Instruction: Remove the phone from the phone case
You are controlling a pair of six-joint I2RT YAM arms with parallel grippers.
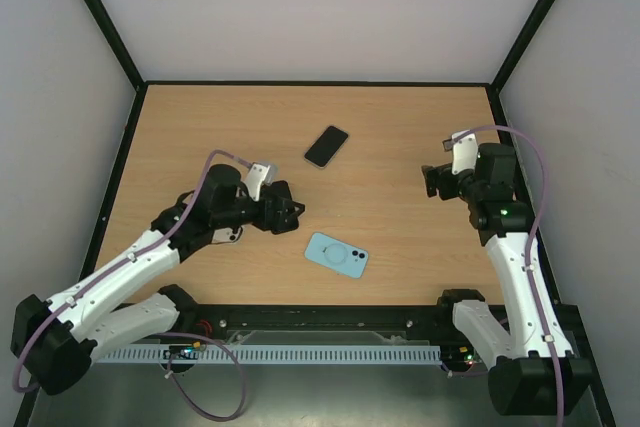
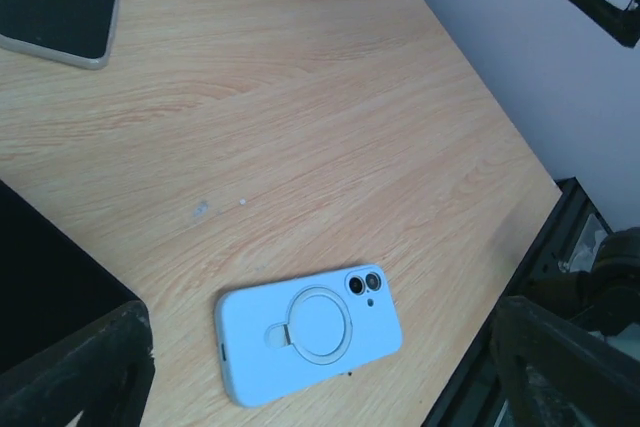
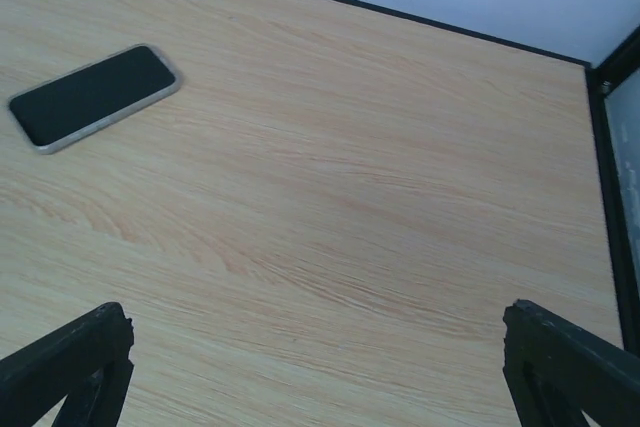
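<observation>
Blue case (image 1: 336,254) lies back-up, 6 o'clock of table (image 1: 400,117) centre. Dark phone (image 1: 326,146) lies screen-up at its 12 o'clock, apart. Left gripper (image 1: 292,209) and right gripper (image 1: 432,181): both wide, holding nothing. Case likely light and bendy, so pinch its long edges. Phone likely stiff, slick, fragile.

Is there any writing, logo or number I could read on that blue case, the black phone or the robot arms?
No text can be read in any view.
Light blue case: plain back with a ring, no writing.
Black phone: dark screen, nothing on it.
Left arm and right arm: no label legible at this size.
</observation>
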